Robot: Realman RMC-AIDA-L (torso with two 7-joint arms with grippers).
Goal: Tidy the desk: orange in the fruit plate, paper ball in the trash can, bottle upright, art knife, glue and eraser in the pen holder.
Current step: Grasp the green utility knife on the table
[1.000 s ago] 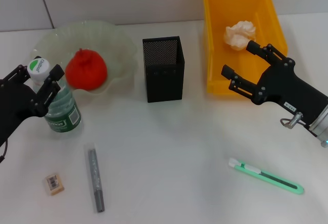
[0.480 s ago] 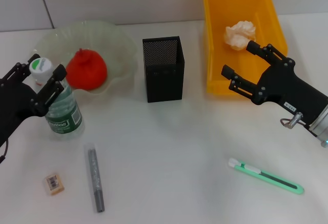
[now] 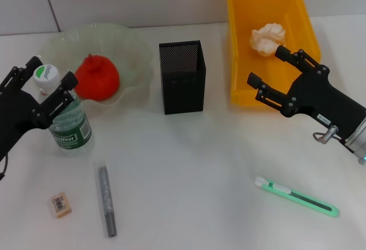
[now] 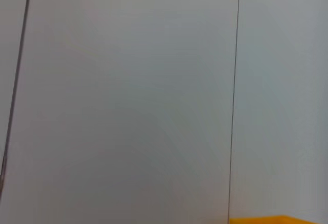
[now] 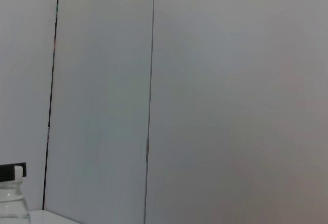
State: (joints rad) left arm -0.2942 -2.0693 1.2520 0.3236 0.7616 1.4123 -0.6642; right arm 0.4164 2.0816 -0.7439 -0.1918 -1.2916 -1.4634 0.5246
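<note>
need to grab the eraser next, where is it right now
In the head view the eraser lies on the table's near left, just left of the grey glue stick and in front of the upright bottle.

You get bright, even overhead light on the white desk (image 3: pixel 189 164); shadows soft and short, e.g. under the pen holder (image 3: pixel 182 76); head view sharp; both wrist views flat grey wall, hazy, no glare.
</note>
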